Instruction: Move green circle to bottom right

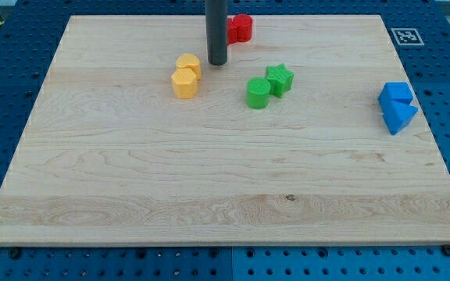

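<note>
The green circle (258, 92) lies on the wooden board (209, 179) above its middle, touching a green star (280, 79) at its upper right. My tip (217, 62) stands to the upper left of the green circle, apart from it, just right of the yellow blocks. The rod rises out of the view's top.
Two yellow blocks (186, 76) sit together left of my tip. A red block (240, 27) lies at the board's top edge, partly behind the rod. Two blue blocks (397, 106), a cube and a triangle, sit at the right edge.
</note>
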